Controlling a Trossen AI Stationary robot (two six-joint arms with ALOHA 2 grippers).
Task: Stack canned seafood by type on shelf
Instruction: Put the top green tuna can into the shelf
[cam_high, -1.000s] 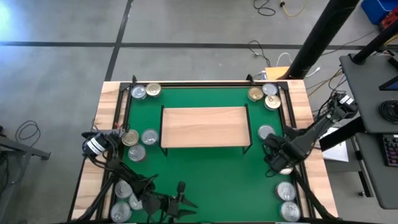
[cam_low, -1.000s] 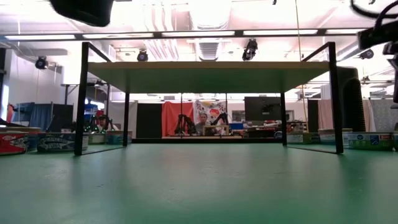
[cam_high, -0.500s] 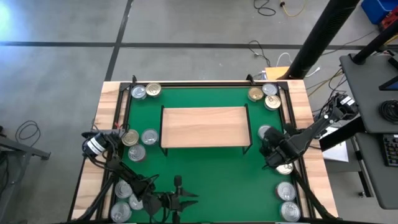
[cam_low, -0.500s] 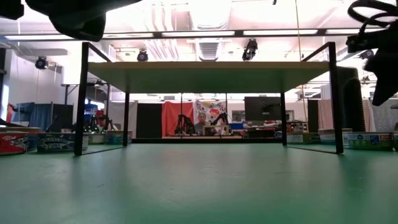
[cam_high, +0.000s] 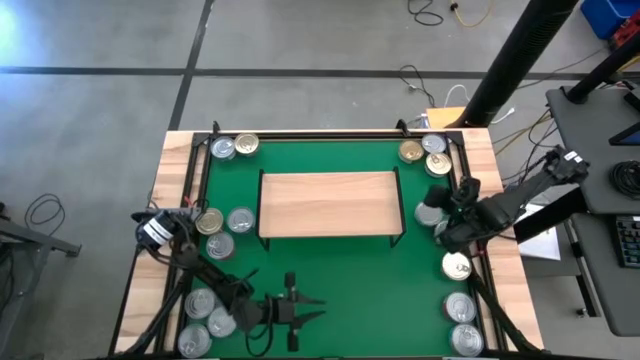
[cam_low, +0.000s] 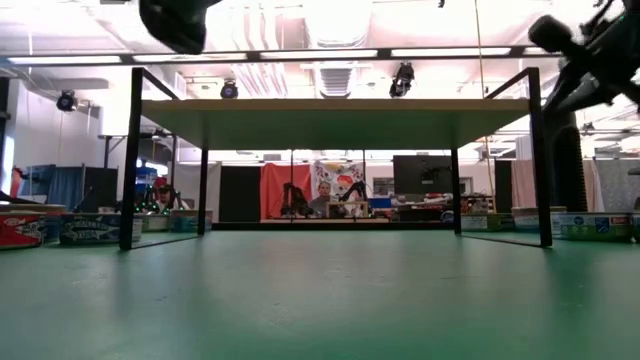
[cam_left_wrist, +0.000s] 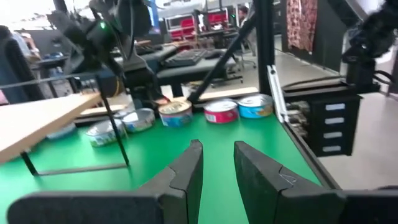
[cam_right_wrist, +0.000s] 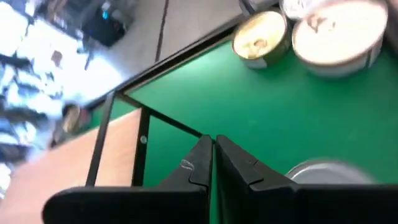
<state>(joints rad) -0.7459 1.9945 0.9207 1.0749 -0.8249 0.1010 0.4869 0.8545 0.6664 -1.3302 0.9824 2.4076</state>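
— Green mat (cam_high: 340, 280) nearest; what's around the shelf (cam_high: 328, 203)?

— Left gripper (cam_high: 300, 312) before it, slightly parted, empty. Right gripper (cam_high: 432, 215) beside its right end, pinched shut, empty. Tins (cam_high: 228, 232) sit either side, none on top.

— Handling?

— Probably rigid, slick; grip the rim sides.

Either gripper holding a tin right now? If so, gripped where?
Neither. Left gripper stands slightly open over bare mat; right gripper is shut on nothing, beside the shelf.
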